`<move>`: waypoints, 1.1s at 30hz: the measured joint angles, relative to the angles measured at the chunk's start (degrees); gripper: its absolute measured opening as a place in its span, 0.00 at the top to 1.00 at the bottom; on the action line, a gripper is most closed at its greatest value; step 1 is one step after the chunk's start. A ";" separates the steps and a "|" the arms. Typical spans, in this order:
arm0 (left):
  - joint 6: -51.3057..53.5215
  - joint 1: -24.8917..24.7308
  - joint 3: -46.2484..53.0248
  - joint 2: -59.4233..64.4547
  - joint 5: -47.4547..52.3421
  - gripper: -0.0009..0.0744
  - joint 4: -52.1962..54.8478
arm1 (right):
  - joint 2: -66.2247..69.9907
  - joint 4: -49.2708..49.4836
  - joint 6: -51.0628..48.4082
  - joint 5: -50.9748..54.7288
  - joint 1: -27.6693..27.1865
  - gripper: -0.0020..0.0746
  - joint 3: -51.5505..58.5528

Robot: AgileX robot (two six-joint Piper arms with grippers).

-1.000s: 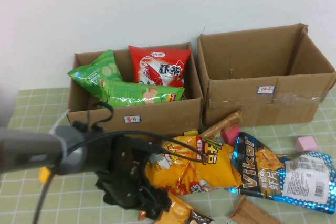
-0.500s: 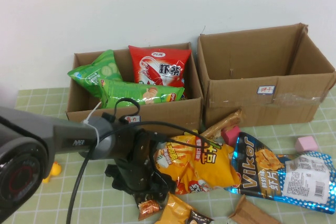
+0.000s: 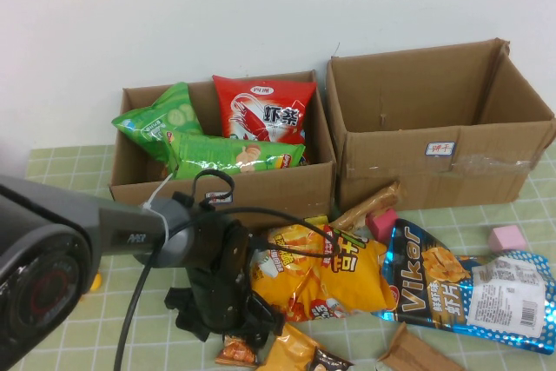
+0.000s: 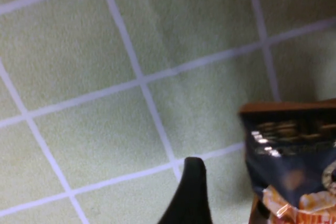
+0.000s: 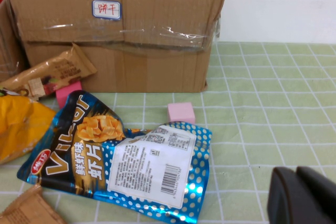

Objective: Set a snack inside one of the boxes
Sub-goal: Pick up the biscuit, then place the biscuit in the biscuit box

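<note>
My left gripper (image 3: 233, 329) points down at the table in front of the left box (image 3: 261, 195). It is open, and a small dark and orange snack packet (image 3: 236, 352) lies at its tip. In the left wrist view one black fingertip (image 4: 192, 192) shows, with a gap between it and the packet (image 4: 294, 166). The left box holds two green bags (image 3: 228, 153) and a red bag (image 3: 265, 110). The right box (image 3: 434, 158) looks empty. My right gripper (image 5: 303, 196) is shut and empty, high over the table right of the blue Viker bag (image 5: 121, 161).
A yellow chip bag (image 3: 326, 271), the blue Viker bag (image 3: 465, 288), a brown bar (image 3: 365, 206), pink blocks (image 3: 506, 238) and brown packets (image 3: 415, 354) lie on the green checked cloth in front of the boxes. A wall stands behind the boxes.
My left arm has lowered its gripper beside the yellow bag. The small orange packet has shifted slightly left and toward me.
</note>
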 joint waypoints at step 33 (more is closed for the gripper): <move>9.88 0.12 -5.98 -19.44 1.13 0.80 4.02 | 0.00 0.00 0.00 0.00 0.00 0.98 0.00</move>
